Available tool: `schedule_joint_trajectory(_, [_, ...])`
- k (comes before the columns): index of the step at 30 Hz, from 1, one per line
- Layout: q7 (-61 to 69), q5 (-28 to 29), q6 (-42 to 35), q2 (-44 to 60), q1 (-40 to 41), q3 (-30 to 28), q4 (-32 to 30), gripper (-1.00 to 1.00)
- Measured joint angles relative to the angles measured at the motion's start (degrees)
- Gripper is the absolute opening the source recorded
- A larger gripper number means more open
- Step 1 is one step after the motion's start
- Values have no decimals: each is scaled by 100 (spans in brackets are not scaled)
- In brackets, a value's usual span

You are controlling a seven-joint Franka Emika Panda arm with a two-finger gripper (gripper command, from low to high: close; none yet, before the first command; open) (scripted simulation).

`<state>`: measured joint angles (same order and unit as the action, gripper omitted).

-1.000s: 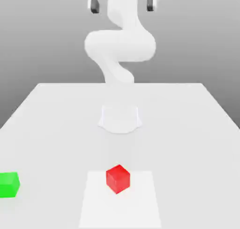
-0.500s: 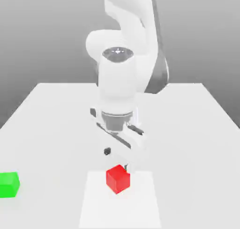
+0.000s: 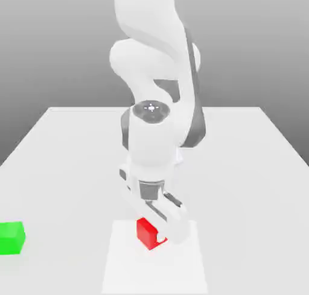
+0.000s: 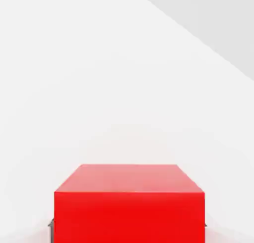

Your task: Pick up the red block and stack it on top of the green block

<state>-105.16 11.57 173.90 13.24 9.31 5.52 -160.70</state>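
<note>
A white robot arm reaches down from the top center of the exterior view, its gripper (image 3: 152, 230) low in the center, pinching a bright red block (image 3: 146, 232). The red block sits at the lower center of that view, over a white square patch (image 3: 154, 269) on a pale tabletop (image 3: 66, 185). A green block (image 3: 11, 238) lies at the lower left edge, well apart from the red one.

Robot arm (image 3: 151, 140) swung forward and down from its raised pose, gripper (image 4: 128, 232) lowered and now closed on the red block (image 3: 145, 233), block now partly covered.
</note>
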Motion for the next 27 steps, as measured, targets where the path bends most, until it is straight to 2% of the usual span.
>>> schedule_joint_trajectory(7, [534,-755,-655,-797,307,500,-93,-100])
schedule_joint_trajectory(13, [931,-1282,-1295,-1466,236,469,-144,-100])
schedule_joint_trajectory(18, [1059,-1450,-1868,-1152,1298,-171,759,-100])
schedule_joint_trajectory(24, [995,-1347,-2509,-552,2509,-965,1974,-100])
schedule_joint_trajectory(27, [1041,-1412,-2165,-17,2646,-1046,2158,-100])
